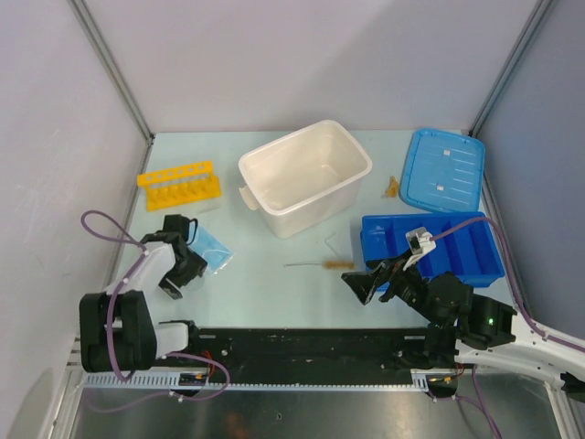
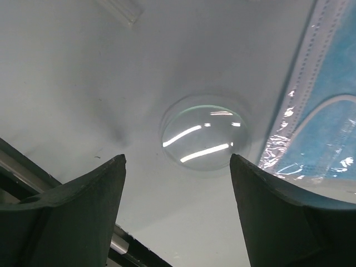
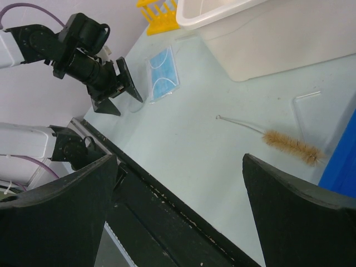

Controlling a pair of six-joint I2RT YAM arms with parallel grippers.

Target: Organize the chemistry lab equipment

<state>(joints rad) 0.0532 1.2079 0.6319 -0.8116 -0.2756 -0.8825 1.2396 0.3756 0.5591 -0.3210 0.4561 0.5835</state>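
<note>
The left gripper (image 2: pixel 177 167) hangs at the far left with its jaws spread and nothing between them. It straddles a clear round dish (image 2: pixel 204 132) that lies flat on the counter (image 1: pixel 265 297). The main danger, as I judge it, is the dish itself. It looks like smooth, shallow, domed glass with a thin rim, so closing fingers could ride over the edge, skid it away or flip it rather than lift it.

Just right of the dish lies the pale blue square piece (image 2: pixel 328 122), soft blue material sealed in crinkly, shiny film. A finger coming down wide could pinch that film and drag the packet along. Behind them, near the left wall, the yellow holed tube rack (image 1: pixel 179 186) stands upright, rigid moulded plastic well apart from both arms.

In the middle sits the white tub (image 1: pixel 304 178), matt and smooth-walled. In front of it the thin wire brush (image 3: pixel 292 144) lies flat, a fine twisted stem ending in a tan bristly head. So slim a stem could slip through a grip.

The right gripper (image 3: pixel 177 161) is also spread wide and carries nothing. It hovers near the brush, beside the blue divided tray (image 1: pixel 430 247), which is hard, glossy, ribbed plastic.
</note>
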